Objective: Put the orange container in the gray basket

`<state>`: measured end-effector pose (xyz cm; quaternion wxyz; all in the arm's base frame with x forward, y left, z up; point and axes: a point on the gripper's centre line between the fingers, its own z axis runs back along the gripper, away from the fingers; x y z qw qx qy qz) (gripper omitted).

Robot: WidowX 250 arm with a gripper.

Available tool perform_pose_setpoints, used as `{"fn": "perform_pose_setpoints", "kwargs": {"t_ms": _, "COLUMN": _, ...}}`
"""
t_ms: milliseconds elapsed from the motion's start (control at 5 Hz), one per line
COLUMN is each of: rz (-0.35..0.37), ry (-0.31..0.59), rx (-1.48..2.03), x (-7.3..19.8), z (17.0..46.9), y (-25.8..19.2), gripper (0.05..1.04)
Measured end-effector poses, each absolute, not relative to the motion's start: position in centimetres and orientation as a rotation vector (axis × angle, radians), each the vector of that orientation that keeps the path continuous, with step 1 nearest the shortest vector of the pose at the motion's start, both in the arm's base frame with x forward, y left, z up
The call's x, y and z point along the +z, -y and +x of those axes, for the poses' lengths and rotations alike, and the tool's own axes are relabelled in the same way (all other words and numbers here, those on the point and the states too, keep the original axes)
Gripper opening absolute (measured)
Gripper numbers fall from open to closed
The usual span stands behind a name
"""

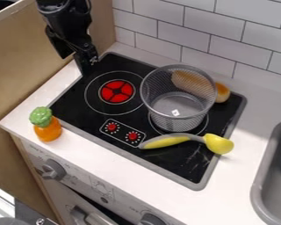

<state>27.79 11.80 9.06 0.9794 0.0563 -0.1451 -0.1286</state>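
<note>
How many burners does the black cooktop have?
2: the red-centred burner toward the left of the cooktop, and a second burner under the gray basket, which hides most of it. More could only be hidden behind the basket, which seems unlikely.

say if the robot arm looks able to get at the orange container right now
Probably yes: nothing seems to stand between the gripper and the orange container on the counter, and the gray basket is off to the side.
</note>
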Motion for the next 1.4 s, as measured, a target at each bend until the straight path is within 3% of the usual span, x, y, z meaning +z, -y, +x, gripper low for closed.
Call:
{"fn": "perform_pose_setpoints", "kwargs": {"t_ms": 600, "rz": 0.073, "ry": 0.134, "rx": -0.262, "x": 8.3, "z": 25.2, "y": -12.4, "gripper": 0.999}}
{"fn": "perform_pose_setpoints", "kwargs": {"t_ms": 800, "rz": 0.108, "ry": 0.155, "rx": -0.255, "x": 9.5, "z": 24.7, "y": -13.2, "gripper": 0.999}}
{"fn": "perform_pose_setpoints", "kwargs": {"t_ms": 1200, "rz": 0.16, "ry": 0.115, "rx": -0.265, "x": 8.0, "z": 21.8, "y": -13.7, "gripper": 0.999}}
{"fn": "perform_pose_setpoints", "kwargs": {"t_ms": 1400, "rz": 0.153, "ry": 0.109, "rx": -0.301, "x": 7.3, "z": 21.4, "y": -13.4, "gripper": 0.999}}
